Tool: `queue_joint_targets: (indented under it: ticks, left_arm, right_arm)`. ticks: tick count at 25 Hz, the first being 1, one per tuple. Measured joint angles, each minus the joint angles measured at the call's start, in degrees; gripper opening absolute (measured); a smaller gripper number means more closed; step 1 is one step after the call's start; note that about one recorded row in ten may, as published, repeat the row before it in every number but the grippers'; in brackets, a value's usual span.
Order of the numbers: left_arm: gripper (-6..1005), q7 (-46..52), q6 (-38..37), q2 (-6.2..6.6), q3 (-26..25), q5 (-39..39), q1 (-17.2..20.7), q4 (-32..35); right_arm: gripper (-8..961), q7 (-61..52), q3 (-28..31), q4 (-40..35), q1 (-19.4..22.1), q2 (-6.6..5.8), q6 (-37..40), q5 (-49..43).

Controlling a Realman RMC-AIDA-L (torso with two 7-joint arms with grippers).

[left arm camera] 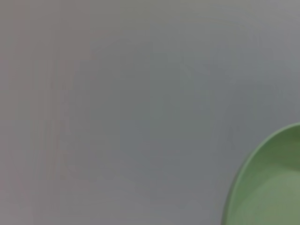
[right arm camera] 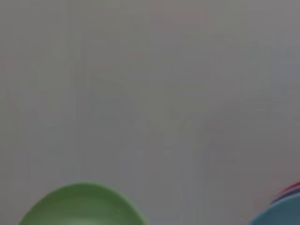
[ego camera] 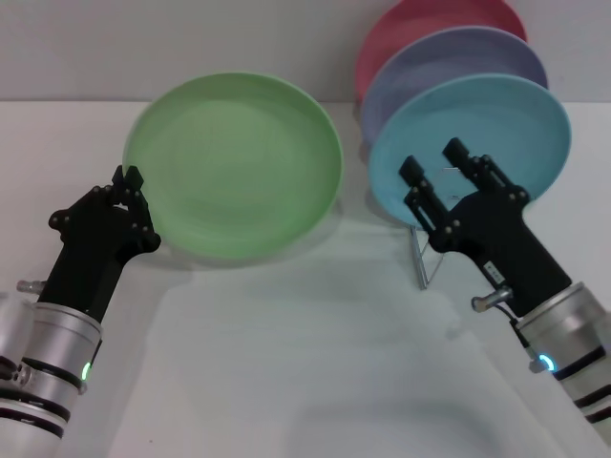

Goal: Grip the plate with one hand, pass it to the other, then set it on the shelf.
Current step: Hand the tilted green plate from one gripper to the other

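The light green plate (ego camera: pixel 239 167) is held up off the white table, tilted with its face toward me. My left gripper (ego camera: pixel 131 181) is shut on its left rim. The plate's edge also shows in the left wrist view (left arm camera: pixel 272 187) and in the right wrist view (right arm camera: pixel 82 206). My right gripper (ego camera: pixel 434 158) is open and empty, to the right of the green plate and apart from it, in front of the turquoise plate (ego camera: pixel 506 124). The shelf (ego camera: pixel 421 260) shows only as thin silver wires below that plate.
Three plates stand upright in the shelf at the back right: the turquoise one in front, a lavender one (ego camera: pixel 449 57) behind it, a pink-red one (ego camera: pixel 420 24) at the back. The turquoise rim shows in the right wrist view (right arm camera: pixel 281 213). The white table (ego camera: pixel 305 363) spreads in front.
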State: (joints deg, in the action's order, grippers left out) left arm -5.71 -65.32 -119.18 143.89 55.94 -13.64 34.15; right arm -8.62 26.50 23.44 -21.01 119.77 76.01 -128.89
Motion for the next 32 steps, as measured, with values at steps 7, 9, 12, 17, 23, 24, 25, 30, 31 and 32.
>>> queue_joint_targets:
  ticks: [7, 9, 12, 17, 23, 24, 25, 30, 31, 32]
  left_arm:
    - [35, -5.2, -0.6, 0.0, 3.6, 5.0, 0.3, 2.1]
    - [35, -5.9, -1.2, 0.0, 4.4, 6.0, 0.4, 2.3]
    - [35, -6.3, -1.8, 0.0, 5.2, 7.6, 0.7, 2.6]
    - [35, -7.0, -1.9, 0.0, 5.6, 10.1, 1.1, 3.2]
    - [35, -10.1, -2.4, 0.0, 7.6, 13.1, 1.3, 4.5]
    - [35, -10.1, -2.4, 0.0, 7.7, 13.3, 1.3, 4.5]
    - [35, -10.1, -2.4, 0.0, 7.8, 13.6, 1.3, 4.6]
    - [35, -10.1, -2.9, 0.0, 7.9, 13.8, 1.5, 4.6]
    - [35, -10.1, -2.9, 0.0, 7.9, 13.8, 1.5, 4.6]
    - [35, -10.1, -3.0, 0.0, 8.0, 13.8, 1.5, 4.6]
  right_arm:
    - [583, 0.0, -0.3, 1.9, -1.8, 0.03, -6.4, 0.1]
    - [583, 0.0, -0.3, 2.2, -2.2, 0.03, -7.5, 0.1]
    - [583, 0.0, -0.3, 3.0, -3.6, 0.09, -11.3, 0.1]
    - [583, 0.0, -0.6, 3.5, -4.9, 0.11, -13.8, 0.1]
    - [583, 0.0, -1.0, 4.1, -5.7, 0.12, -15.5, 0.1]
    - [583, 0.0, -1.0, 4.2, -5.8, 0.12, -15.5, 0.1]
    - [583, -0.1, -1.0, 4.2, -5.9, 0.12, -15.6, 0.1]
    - [583, -0.4, -1.0, 4.2, -6.2, 0.12, -15.8, 0.3]
    - [583, -0.4, -1.0, 4.2, -6.2, 0.12, -15.8, 0.3]
    - [583, -0.4, -1.0, 4.2, -6.2, 0.12, -15.9, 0.4]
